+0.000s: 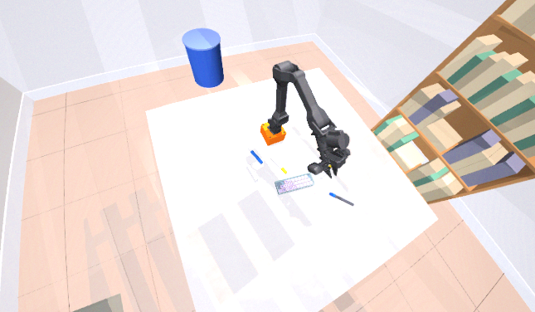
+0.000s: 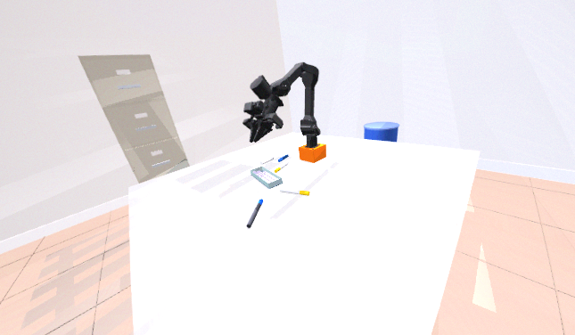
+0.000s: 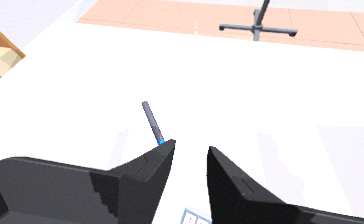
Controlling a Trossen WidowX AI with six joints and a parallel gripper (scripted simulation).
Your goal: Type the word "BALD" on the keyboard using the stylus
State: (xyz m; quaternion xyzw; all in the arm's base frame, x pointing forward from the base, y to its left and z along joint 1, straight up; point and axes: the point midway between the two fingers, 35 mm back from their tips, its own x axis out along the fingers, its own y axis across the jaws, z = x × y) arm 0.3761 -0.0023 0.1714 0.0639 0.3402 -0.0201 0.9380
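The keyboard (image 1: 294, 183) (image 2: 266, 176) lies on the table; a corner of it shows at the bottom of the wrist view (image 3: 195, 219). A dark pen-shaped stick (image 1: 343, 200) (image 2: 254, 216) (image 3: 152, 118) with a blue end lies beyond the keyboard, apart from it. Which of the thin sticks is the stylus I cannot tell for certain. My gripper (image 1: 333, 175) (image 2: 254, 141) (image 3: 191, 148) hangs above the table, its fingers partly apart with nothing between them. In the wrist view the dark stick's blue end shows just past the left fingertip.
A blue marker (image 1: 256, 157) (image 2: 283, 158), a thin white stick (image 1: 252, 173) (image 2: 267, 160) and a yellow-handled tool (image 1: 284, 170) (image 2: 277, 169) lie near the orange arm base (image 1: 274, 136) (image 2: 312, 153). Another yellow-handled tool (image 2: 304, 192) lies beside the keyboard, mostly hidden by the gripper in the top view.
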